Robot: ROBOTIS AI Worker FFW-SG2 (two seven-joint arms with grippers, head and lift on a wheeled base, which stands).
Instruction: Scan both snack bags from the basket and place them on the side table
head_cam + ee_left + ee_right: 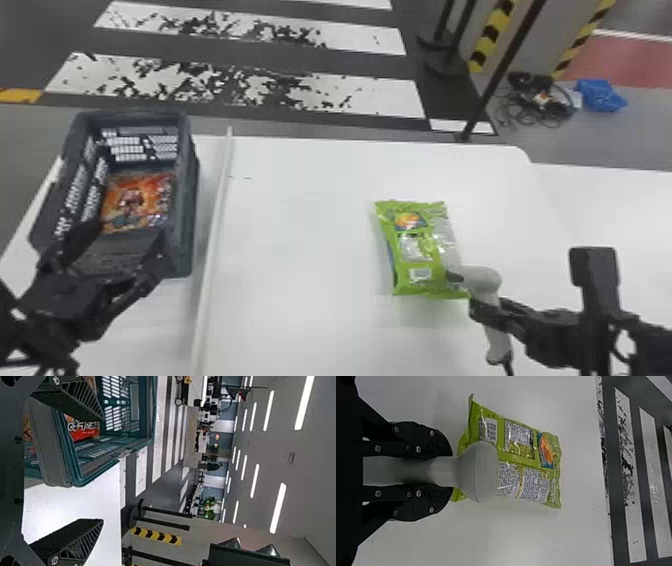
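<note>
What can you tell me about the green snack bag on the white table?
The green snack bag lies flat on the white table, printed text panels facing up. It looks like shiny, crinkled plastic film, plump, with flattened end seams. A barcode sits toward its near end, a small orange-and-blue picture toward the far end. The scanner in the right claw overlaps its near right corner; whether they touch, I can't tell.
</note>
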